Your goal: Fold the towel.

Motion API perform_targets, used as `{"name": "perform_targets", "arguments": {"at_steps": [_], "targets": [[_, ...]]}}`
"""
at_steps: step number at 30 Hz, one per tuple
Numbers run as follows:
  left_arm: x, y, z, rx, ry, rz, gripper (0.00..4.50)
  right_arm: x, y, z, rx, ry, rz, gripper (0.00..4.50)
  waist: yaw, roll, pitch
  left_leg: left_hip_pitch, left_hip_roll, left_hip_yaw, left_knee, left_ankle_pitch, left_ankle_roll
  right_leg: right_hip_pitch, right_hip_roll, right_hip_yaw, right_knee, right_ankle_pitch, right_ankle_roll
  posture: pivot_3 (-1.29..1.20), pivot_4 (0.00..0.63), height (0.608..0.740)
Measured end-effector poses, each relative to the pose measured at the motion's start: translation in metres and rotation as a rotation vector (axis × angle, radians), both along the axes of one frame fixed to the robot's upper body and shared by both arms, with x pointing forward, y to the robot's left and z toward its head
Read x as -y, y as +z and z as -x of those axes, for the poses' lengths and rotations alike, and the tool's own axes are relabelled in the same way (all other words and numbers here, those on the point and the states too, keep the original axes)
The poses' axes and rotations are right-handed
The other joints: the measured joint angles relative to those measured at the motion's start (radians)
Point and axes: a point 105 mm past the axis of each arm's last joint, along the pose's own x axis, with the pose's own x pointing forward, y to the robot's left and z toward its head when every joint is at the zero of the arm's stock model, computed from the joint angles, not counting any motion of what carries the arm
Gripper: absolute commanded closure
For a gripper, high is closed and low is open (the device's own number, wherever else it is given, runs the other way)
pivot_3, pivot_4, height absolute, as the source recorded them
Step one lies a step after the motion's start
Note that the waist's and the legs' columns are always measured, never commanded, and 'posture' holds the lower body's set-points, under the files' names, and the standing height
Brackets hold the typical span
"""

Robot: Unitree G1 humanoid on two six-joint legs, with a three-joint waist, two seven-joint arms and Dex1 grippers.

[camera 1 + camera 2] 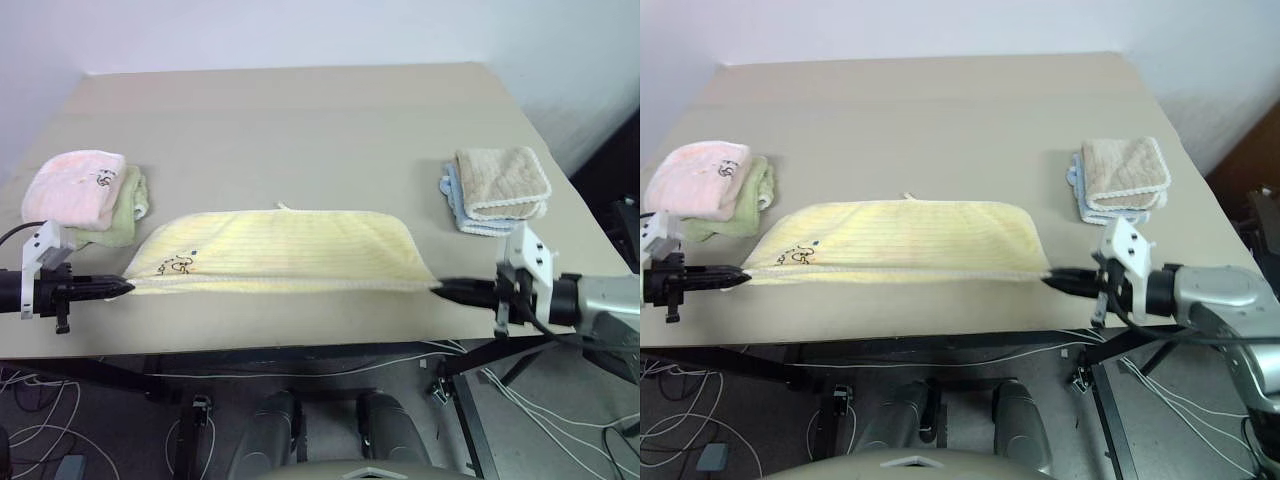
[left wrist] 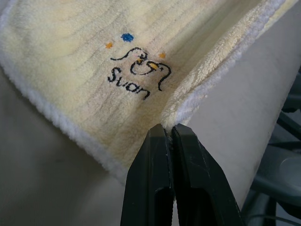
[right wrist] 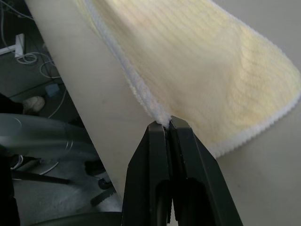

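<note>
While the pale yellow terry-cloth towel (image 1: 275,250) lies still unfolded on the tan table (image 1: 300,120), left gripper (image 1: 122,287) and right gripper (image 1: 444,290) pinch its near corners; soft, light, limp, probably best held at corners.

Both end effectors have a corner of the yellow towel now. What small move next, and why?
Probably carry both over to the towel's far edge and release. The towel still lies unfolded on the table, with the left end effector and right end effector pinching its near corners taut along the table's front edge.
</note>
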Motion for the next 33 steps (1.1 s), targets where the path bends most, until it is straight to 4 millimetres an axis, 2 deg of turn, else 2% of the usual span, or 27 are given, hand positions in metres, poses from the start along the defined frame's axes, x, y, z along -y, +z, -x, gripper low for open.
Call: {"name": "perform_targets", "arguments": {"at_steps": [2, 4, 7, 11, 19, 28, 33], "targets": [[-0.001, -0.018, 0.019, -0.072, 0.014, -0.001, 4.47, 0.004, -0.025, 0.02, -0.104, 0.032, 0.016, 4.5, 0.006, 0.0, 0.0, -0.001, 0.0, 0.0, -0.002, -0.001, 0.003, 0.001, 0.0, 0.0, -0.005, -0.001, -0.001, 0.0, 0.15, 0.74], [-0.001, -0.025, 0.025, -0.096, 0.024, -0.005, 4.47, 0.004, -0.029, 0.025, -0.119, 0.056, 0.016, 4.5, 0.006, 0.0, 0.0, -0.002, 0.0, 0.001, -0.001, -0.001, 0.004, 0.001, 0.0, 0.0, -0.007, 0.0, -0.001, 0.0, 0.15, 0.74], [0.0, -0.017, 0.019, -0.02, 0.025, -0.049, 4.47, 0.004, -0.027, 0.028, -0.11, 0.093, 0.034, 4.5, 0.011, 0.0, -0.001, -0.001, 0.0, 0.0, -0.001, -0.002, 0.002, 0.003, 0.0, -0.001, -0.008, 0.0, -0.003, 0.0, 0.15, 0.74], [0.005, 0.001, 0.0, 0.083, 0.046, -0.029, 4.47, 0.007, -0.013, 0.013, -0.048, 0.083, 0.028, 4.5, 0.01, 0.0, -0.001, -0.001, 0.0, 0.0, -0.001, -0.002, 0.002, 0.004, -0.001, -0.001, -0.009, 0.001, -0.003, 0.0, 0.15, 0.74], [0.01, 0.021, -0.016, 0.131, 0.072, 0.045, 4.47, 0.012, -0.001, -0.004, 0.005, 0.061, 0.019, 4.5, 0.007, 0.0, -0.001, -0.002, 0.0, 0.001, -0.002, -0.001, 0.005, 0.002, 0.001, -0.002, -0.01, 0.003, 0.001, 0.0, 0.15, 0.74], [0.001, 0.008, -0.023, 0.08, 0.118, 0.008, 4.47, 0.0, 0.012, -0.035, 0.105, 0.044, -0.002, 4.5, 0.008, 0.0, -0.001, -0.001, 0.0, 0.001, -0.001, -0.001, 0.005, 0.002, 0.0, -0.002, -0.009, 0.003, 0.001, 0.0, 0.15, 0.74], [-0.002, 0.018, -0.039, 0.138, 0.156, 0.0, 4.47, -0.005, 0.015, -0.052, 0.136, 0.026, -0.021, 4.5, 0.01, 0.0, -0.001, -0.001, -0.001, 0.001, -0.001, -0.001, 0.005, 0.002, 0.001, -0.003, -0.009, 0.003, 0.001, 0.0, 0.15, 0.74]]}}
